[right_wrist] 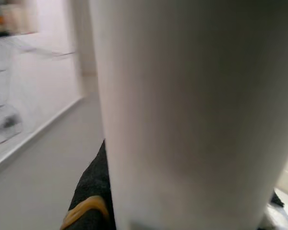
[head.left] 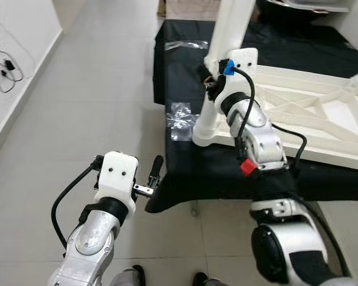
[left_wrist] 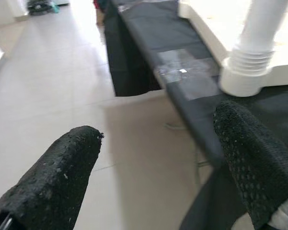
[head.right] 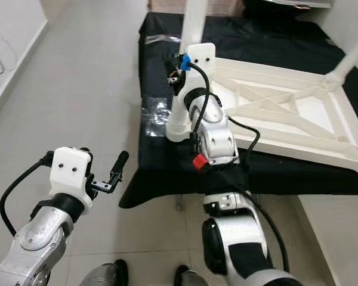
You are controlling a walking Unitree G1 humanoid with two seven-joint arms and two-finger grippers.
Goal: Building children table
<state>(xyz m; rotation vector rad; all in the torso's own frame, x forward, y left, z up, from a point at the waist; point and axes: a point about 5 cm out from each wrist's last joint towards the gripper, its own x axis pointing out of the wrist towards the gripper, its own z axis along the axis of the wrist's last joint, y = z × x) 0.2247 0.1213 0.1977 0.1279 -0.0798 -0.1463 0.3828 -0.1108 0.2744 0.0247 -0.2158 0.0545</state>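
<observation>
While upside down on black-draped tabletop (head.left: 185,161): white children table (head.right: 298,113), centre-right of frame.
Right gripper (head.left: 210,80): pressed at near-left table leg (head.left: 227,36); finger state can't be told.
Left gripper (head.left: 154,179): lower left, fingers (left_wrist: 57,177) spread wide, nothing held, above floor (head.left: 95,89).

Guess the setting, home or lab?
Probably a home room used for furniture assembly: pale tiled floor, a white plastic children's tabletop lying upside down on a black cloth-covered surface, white leg at the right gripper.

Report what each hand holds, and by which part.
Right hand grips the white table leg well above its ribbed base; left hand is open, holding nothing.
</observation>
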